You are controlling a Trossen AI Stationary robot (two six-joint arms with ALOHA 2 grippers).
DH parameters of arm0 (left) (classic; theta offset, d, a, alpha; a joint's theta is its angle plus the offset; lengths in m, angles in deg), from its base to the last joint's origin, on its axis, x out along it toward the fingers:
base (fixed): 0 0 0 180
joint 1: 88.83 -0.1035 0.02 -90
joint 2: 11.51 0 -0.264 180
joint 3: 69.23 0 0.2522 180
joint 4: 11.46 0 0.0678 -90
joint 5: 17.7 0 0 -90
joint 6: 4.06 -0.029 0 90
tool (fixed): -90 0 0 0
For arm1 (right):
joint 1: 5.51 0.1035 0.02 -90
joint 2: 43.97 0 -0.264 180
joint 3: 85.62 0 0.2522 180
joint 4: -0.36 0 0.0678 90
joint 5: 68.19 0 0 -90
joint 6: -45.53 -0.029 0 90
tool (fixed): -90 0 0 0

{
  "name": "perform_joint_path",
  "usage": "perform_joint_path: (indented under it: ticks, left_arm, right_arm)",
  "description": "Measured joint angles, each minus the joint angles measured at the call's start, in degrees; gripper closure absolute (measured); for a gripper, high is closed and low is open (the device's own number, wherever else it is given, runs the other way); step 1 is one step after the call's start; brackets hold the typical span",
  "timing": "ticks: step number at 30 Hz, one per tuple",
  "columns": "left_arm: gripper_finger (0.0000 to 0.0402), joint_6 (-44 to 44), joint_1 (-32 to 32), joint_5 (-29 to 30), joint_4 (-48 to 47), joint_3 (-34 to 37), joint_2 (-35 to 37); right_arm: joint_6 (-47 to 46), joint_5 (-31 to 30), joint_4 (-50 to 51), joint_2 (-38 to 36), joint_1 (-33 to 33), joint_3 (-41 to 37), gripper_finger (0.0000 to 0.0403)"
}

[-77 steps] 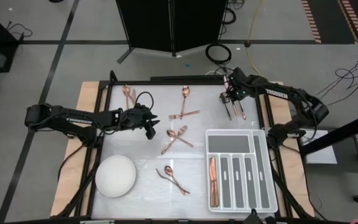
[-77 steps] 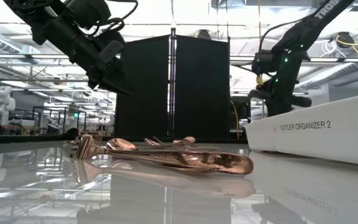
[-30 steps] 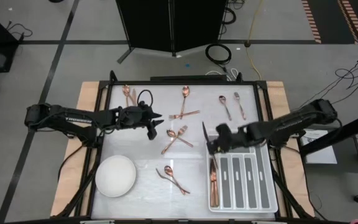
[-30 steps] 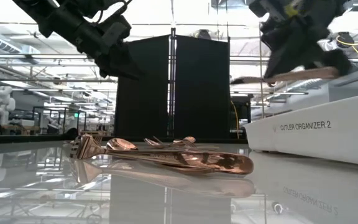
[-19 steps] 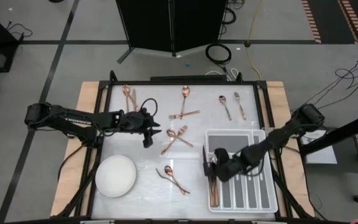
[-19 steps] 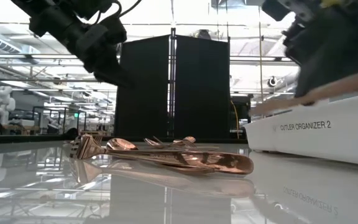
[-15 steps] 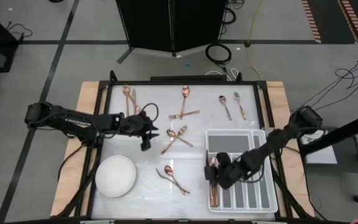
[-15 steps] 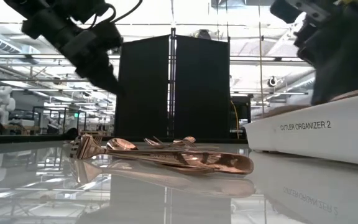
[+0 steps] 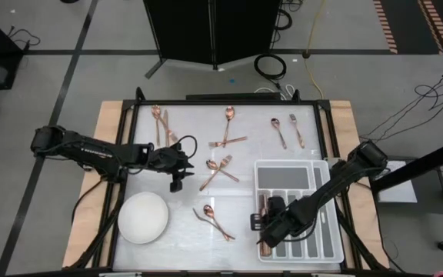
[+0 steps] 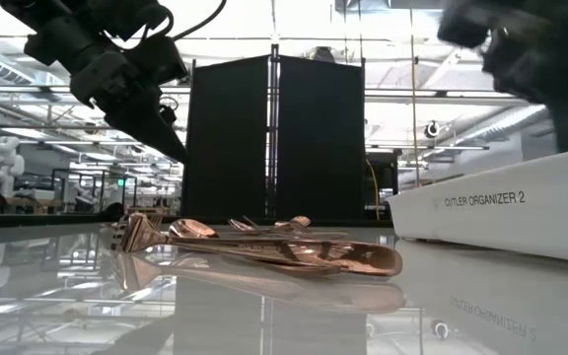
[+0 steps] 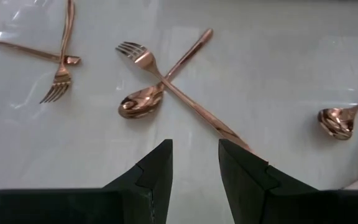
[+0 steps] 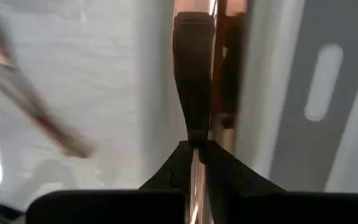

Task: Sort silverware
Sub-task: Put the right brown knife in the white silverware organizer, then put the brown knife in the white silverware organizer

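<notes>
Copper silverware lies scattered on the white table: a crossed fork and spoon (image 9: 220, 169) (image 11: 160, 81) at the middle, and other pieces nearer and farther. The grey divided tray (image 9: 306, 211) stands at the near right. My right gripper (image 9: 261, 225) (image 12: 194, 149) hangs over its leftmost compartment, shut on a slim copper piece (image 12: 194, 74). More copper pieces (image 12: 229, 62) lie in that compartment. My left gripper (image 9: 177, 183) (image 11: 194, 162) hovers open above bare table, just left of the crossed fork and spoon, touching nothing. My right gripper pinches the slim copper piece near one end (image 12: 195, 163) between its two fingers. It comes steeply from above. The piece runs on from the fingers along the tray's leftmost compartment. Whether it rests on the compartment's floor I cannot tell.
A white bowl (image 9: 143, 218) sits at the near left. Two copper pieces (image 9: 214, 221) lie between bowl and tray. More lie far left (image 9: 160, 119), far middle (image 9: 225, 127) and far right (image 9: 287, 131). A black panel (image 10: 274, 138) stands behind the table.
My right gripper has carried the copper piece toward the table's near edge and down along the tray's leftmost compartment, rolling its wrist and tipping steeper. My left gripper has gone a little toward the near edge and down, turning as it went, still open.
</notes>
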Motion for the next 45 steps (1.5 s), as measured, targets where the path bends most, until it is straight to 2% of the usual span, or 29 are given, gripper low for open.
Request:
perform_joint_path:
  ticks: [3,10,22,32,36,38,41,45]
  left_arm:
    - [0.0272,0.05,0.57,-0.03,-0.03,0.0,0.0]
    - [0.0272,0.32,2.38,-0.06,-0.01,0.0,0.0]
    - [0.0272,0.31,2.99,-0.07,-0.09,0.0,0.0]
    - [0.0272,1.85,2.99,-0.06,-2.62,0.0,0.0]
    - [0.0272,5.12,2.65,0.22,-12.2,-2.29,0.0]
    - [0.0272,9.17,1.46,3.13,-18.33,-4.31,-0.02]
    - [0.0272,17.09,-2.45,9.01,-26.69,-7.87,-0.02]
    - [0.0272,21.55,-9.99,10.97,-32.78,-11.36,-0.02]
  right_arm:
    - [-0.23,2.84,-0.36,1.87,0.02,0.0,0.0387]
    - [0.41,3.19,-0.69,2.52,0.0,0.01,0.0385]
    - [3.64,3.16,0.38,0.61,-0.48,0.01,0.0326]
    - [11.32,1.76,-1.89,0.09,-2.06,-0.01,0.0317]
    - [16.67,-0.57,-3.79,0.09,-2.61,-0.07,0.0317]
    - [19.23,-2.62,-5.29,0.09,-2.91,-0.08,0.0317]
    - [23.11,-6.64,-6.23,0.09,-3.28,-0.04,0.0316]
    - [29.29,-12.58,-8.38,0.09,-3.48,0.0,0.0316]
